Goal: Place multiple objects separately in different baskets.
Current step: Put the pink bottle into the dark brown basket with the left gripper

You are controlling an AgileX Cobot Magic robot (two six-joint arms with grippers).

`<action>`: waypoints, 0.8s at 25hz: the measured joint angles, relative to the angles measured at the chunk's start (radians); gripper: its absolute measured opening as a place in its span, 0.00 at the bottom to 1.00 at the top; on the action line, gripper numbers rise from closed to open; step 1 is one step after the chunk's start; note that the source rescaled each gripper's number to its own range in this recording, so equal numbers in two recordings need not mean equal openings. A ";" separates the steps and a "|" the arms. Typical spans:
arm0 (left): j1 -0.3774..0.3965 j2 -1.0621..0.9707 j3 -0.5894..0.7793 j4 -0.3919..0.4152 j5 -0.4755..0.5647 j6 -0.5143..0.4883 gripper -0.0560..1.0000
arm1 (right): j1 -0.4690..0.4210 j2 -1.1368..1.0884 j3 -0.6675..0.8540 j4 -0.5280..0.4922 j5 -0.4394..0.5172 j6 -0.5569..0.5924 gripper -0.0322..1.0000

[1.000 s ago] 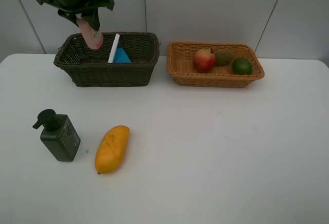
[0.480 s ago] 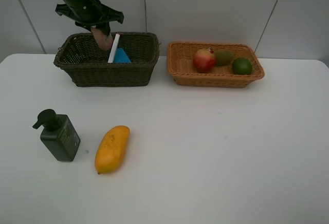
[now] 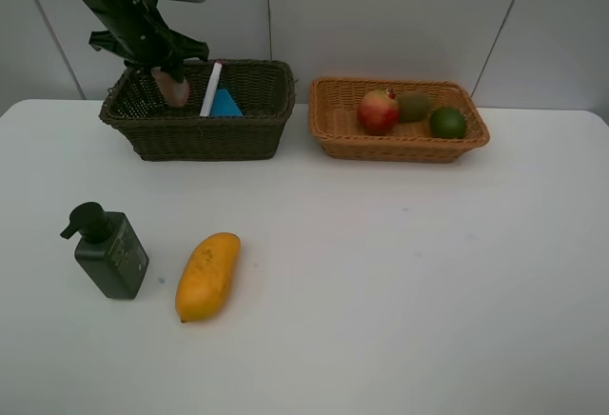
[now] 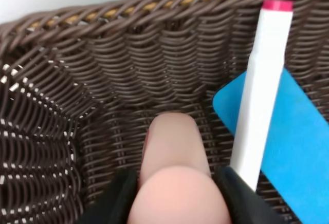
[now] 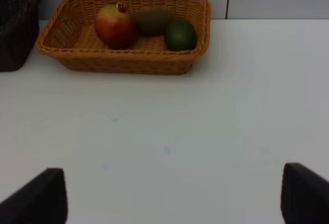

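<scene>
- The left pincer grips the pink bottle between its two dark fingers, one on each side of the bottle's body.
- The bottle hangs inside the dark brown basket, toward that basket's left end in the high view. I cannot tell whether its lower end touches the woven floor.
- Just beside the bottle, the white-pink marker leans against the basket's back wall. It lies across the blue eraser block.
- The orange-tan basket stands beside the dark one, a little apart, holding the red pomegranate, brown kiwi and green lime in a row.
- On the white surface, the dark-green pump bottle and yellow-orange mango lie near each other, apart, well in front of the baskets.
- The right pincer stands wide with nothing between its fingers, over bare surface in front of the orange-tan basket.
</scene>
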 joint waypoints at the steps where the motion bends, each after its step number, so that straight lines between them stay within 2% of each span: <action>1: 0.000 0.007 0.000 0.000 0.000 0.000 0.32 | 0.000 0.000 0.000 0.000 0.000 0.000 1.00; 11: 0.000 0.020 0.000 -0.008 -0.024 0.000 0.32 | 0.000 0.000 0.000 0.000 0.000 0.000 1.00; 12: 0.000 0.020 0.000 -0.008 -0.025 0.003 0.35 | 0.000 0.000 0.000 0.000 0.000 0.000 1.00; 14: 0.000 0.020 0.000 -0.008 -0.028 0.017 0.54 | 0.000 0.000 0.000 0.000 0.000 0.000 1.00; 16: 0.000 0.020 0.000 -0.009 -0.030 0.025 0.82 | 0.000 0.000 0.000 0.000 0.000 0.000 1.00; 17: 0.000 0.020 0.000 -0.013 -0.030 0.028 0.90 | 0.000 0.000 0.000 0.000 0.000 0.000 1.00; 20: 0.000 0.020 0.000 -0.036 -0.031 0.028 0.98 | 0.000 0.000 0.000 0.000 0.000 0.000 1.00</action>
